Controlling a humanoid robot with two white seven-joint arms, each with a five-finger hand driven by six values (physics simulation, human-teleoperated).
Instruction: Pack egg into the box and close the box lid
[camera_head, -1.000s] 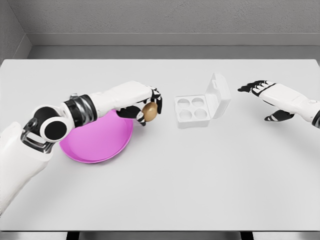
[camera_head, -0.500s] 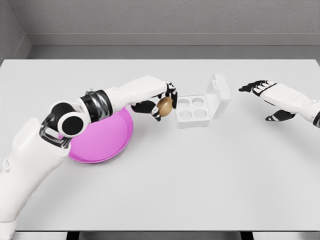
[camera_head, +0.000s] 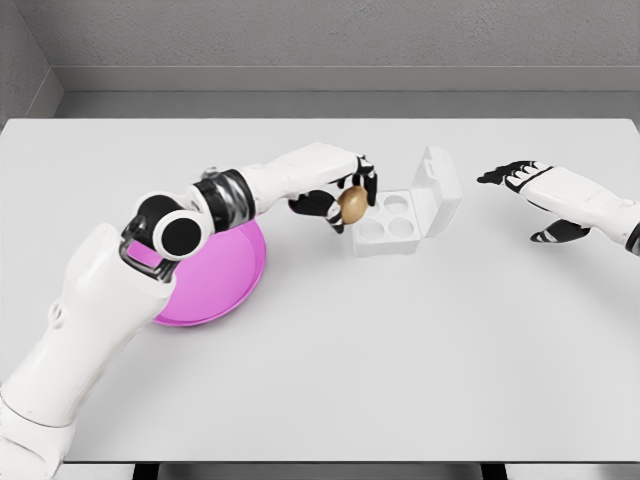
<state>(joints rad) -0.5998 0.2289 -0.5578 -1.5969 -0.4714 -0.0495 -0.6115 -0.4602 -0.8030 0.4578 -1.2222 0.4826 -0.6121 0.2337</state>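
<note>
item, left: pink plate (camera_head: 215, 290), shallow, lying on the white table (camera_head: 380, 360), partly covered by the left forearm; no load visible on its bare part. item, left of centre: left hand (camera_head: 345, 195), fingers clamped around the egg (camera_head: 351, 204), held in the air at the left edge of the box. egg: brown, smooth, rounded; judged light, brittle and apt to slip, best cradled around its widest girth with soft, even pressure and lowered, not dropped, into a cup. item, centre: box (camera_head: 392, 222), white, four round cups, all visibly empty; lid (camera_head: 437, 190) standing upright on the right side, hinged there. judged thin, light and liable to slide when pushed; lid best pressed at its free upper edge. item, far right: right hand (camera_head: 525, 180), fingers spread, holding nothing, hovering clear of the box.
</note>
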